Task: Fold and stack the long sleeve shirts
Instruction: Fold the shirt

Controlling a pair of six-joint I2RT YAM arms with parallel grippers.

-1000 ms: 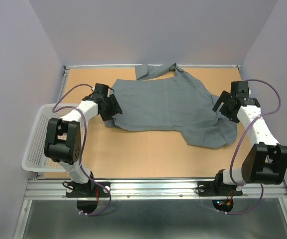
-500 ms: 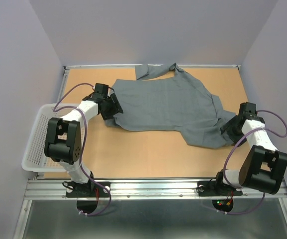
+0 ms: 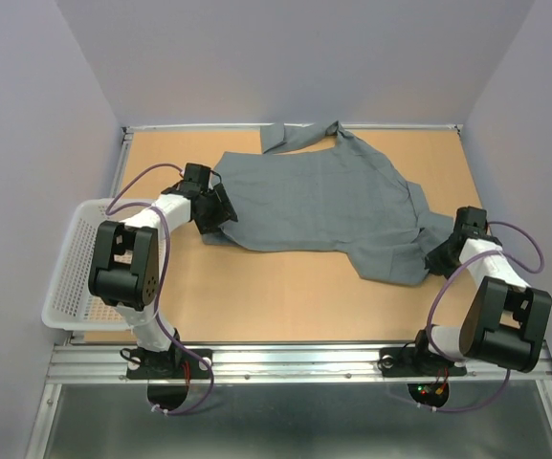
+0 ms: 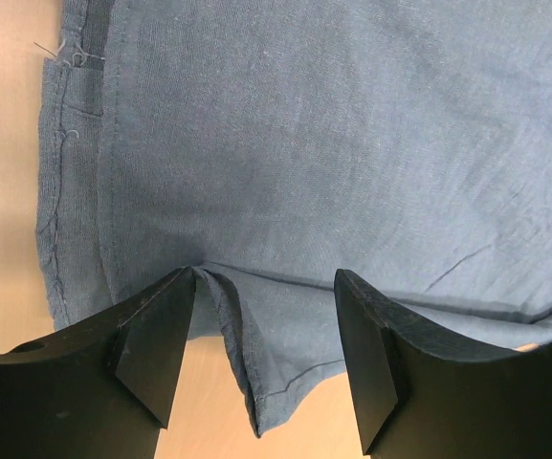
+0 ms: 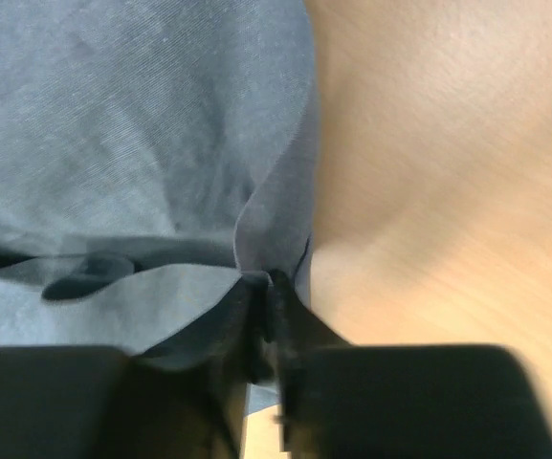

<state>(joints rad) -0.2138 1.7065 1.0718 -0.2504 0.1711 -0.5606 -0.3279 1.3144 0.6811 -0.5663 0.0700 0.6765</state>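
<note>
Soft, even light comes from overhead. At my right wrist, my right gripper [image 5: 261, 284] is a dark, unfocused mass, and the table [image 5: 429, 191] beside it smears. My left gripper [image 4: 264, 277] looks sharp, faintly shading the shirt [image 4: 304, 143] just beneath its fingertips.

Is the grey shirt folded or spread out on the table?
Spread out: the shirt lies mostly flat across the table, no neat fold.
</note>
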